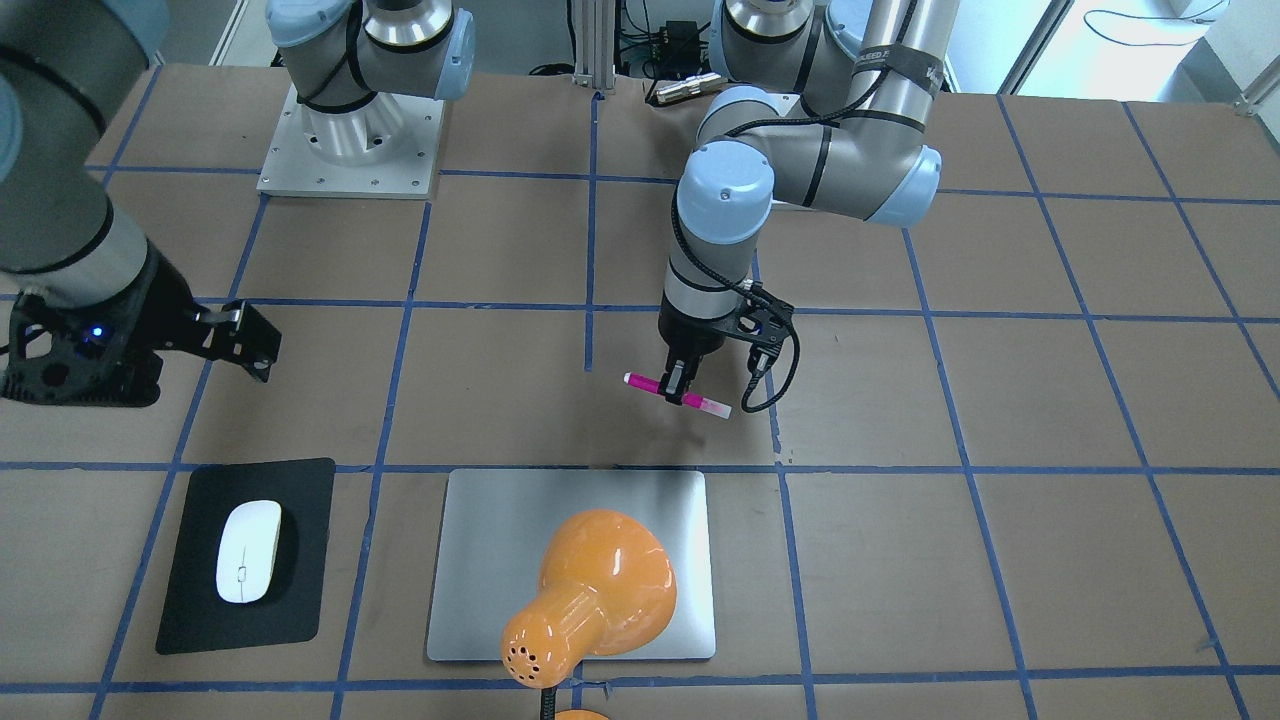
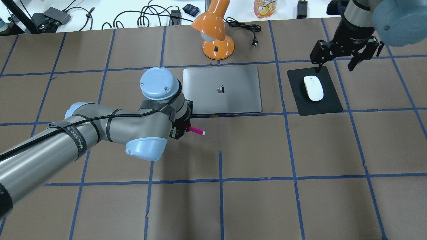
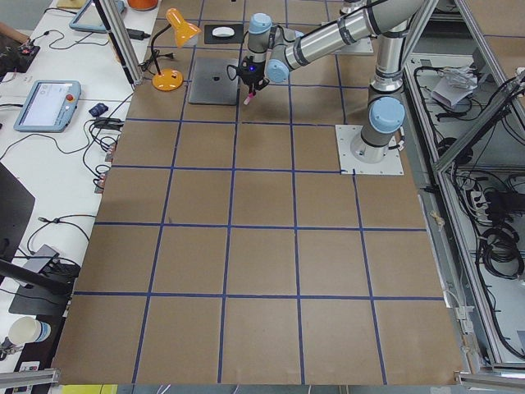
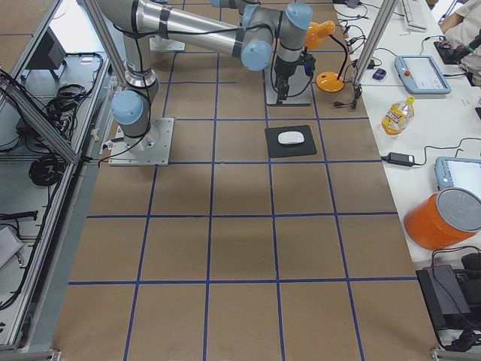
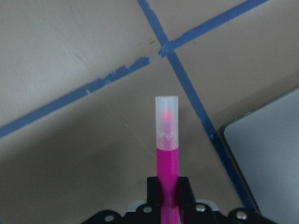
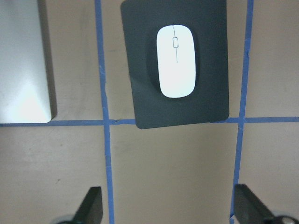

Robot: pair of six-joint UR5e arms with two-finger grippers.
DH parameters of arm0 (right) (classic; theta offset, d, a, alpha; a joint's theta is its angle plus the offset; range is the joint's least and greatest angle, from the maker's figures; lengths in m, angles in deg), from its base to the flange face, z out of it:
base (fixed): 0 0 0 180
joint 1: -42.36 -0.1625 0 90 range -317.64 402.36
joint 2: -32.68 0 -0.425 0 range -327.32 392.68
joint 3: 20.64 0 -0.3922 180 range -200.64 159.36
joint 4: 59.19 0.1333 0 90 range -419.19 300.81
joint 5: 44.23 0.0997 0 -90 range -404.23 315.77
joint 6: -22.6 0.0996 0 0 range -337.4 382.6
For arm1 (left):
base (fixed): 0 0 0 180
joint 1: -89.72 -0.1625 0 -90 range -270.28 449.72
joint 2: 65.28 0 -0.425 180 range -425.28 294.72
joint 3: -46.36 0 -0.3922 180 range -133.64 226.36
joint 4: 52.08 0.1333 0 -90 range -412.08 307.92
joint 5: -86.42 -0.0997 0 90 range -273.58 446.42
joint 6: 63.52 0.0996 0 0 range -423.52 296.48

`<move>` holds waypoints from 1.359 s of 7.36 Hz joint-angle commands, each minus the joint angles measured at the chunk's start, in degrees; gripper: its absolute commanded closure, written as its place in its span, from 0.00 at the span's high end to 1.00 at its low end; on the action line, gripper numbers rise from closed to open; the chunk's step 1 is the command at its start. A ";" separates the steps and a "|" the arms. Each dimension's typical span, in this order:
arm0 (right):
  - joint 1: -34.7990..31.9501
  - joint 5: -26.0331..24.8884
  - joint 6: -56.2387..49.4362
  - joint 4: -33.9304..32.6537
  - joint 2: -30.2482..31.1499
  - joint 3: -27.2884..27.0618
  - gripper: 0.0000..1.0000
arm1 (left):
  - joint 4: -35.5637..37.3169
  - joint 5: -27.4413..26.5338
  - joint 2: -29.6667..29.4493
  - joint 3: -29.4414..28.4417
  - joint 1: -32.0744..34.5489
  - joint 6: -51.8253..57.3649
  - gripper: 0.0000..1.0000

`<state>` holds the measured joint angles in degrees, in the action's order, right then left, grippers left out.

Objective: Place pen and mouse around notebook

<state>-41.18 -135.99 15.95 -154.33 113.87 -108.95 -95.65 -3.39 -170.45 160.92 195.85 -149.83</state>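
My left gripper (image 1: 681,392) is shut on the magenta pen (image 1: 650,384), holding it level just above the table. The pen (image 2: 197,131) hangs off the robot-side edge of the silver notebook (image 2: 206,96), near its left corner. In the left wrist view the pen (image 5: 167,140) points forward with its pale cap out, and a corner of the notebook (image 5: 271,149) shows at the right. The white mouse (image 2: 313,88) lies on a black mat (image 2: 328,104) to the right of the notebook. My right gripper (image 2: 334,66) hangs open above the mat's far edge, holding nothing.
An orange desk lamp (image 2: 213,30) stands just beyond the notebook, and its shade (image 1: 600,585) covers part of the notebook in the front-facing view. Cables, a bottle and devices lie along the white far bench. Blue tape lines cross the brown table (image 2: 267,150).
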 commanded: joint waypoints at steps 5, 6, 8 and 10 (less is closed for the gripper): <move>-10.07 0.35 13.16 3.04 7.06 -0.55 1.00 | 0.95 -0.19 -7.41 -5.84 9.53 -17.03 0.00; -9.80 0.44 12.89 2.87 7.06 -0.29 1.00 | 0.95 -0.19 -8.03 -5.57 9.53 -17.30 0.00; -8.66 0.62 12.63 2.60 6.19 1.45 0.91 | 1.12 0.33 -8.82 -5.66 9.62 -17.83 0.00; -9.01 0.53 12.80 3.92 4.69 3.75 0.93 | 0.95 0.25 -9.87 -5.66 9.62 -18.98 0.02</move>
<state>-50.01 -135.52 28.75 -151.01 119.24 -106.04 -94.63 -3.14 -179.68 155.26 205.42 -168.31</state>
